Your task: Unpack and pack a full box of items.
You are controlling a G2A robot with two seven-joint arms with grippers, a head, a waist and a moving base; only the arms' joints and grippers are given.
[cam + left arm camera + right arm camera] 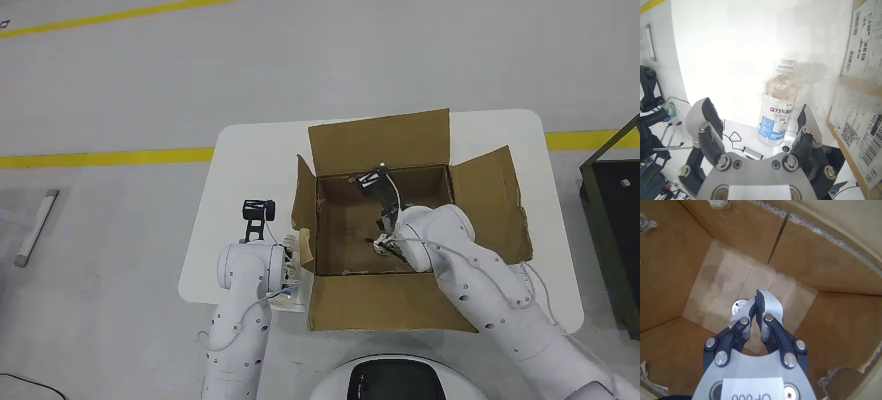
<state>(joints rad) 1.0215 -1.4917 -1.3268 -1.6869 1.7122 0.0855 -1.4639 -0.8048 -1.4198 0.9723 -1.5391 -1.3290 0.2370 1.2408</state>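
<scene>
An open cardboard box (pixel 380 140) stands on the white table (pixel 250 180). My right gripper (pixel 758 294) is down inside the box (pixel 668 275), shut, with no object visible between its pads. Just beyond its fingers a small round silver metal part (pixel 738 306) lies on the box floor, half hidden by one finger. My left gripper (pixel 755 106) is open at the table's front left, outside the box wall (pixel 857 47). A clear bottle (pixel 779 106) with a white and blue label lies on the table in front of it, its base between the fingertips.
The box flaps are spread outward, and the one toward the right (pixel 490 200) covers much of that side of the table. A dark green frame (pixel 612 200) stands off the table's right edge. Bare table stretches beyond the bottle on the left.
</scene>
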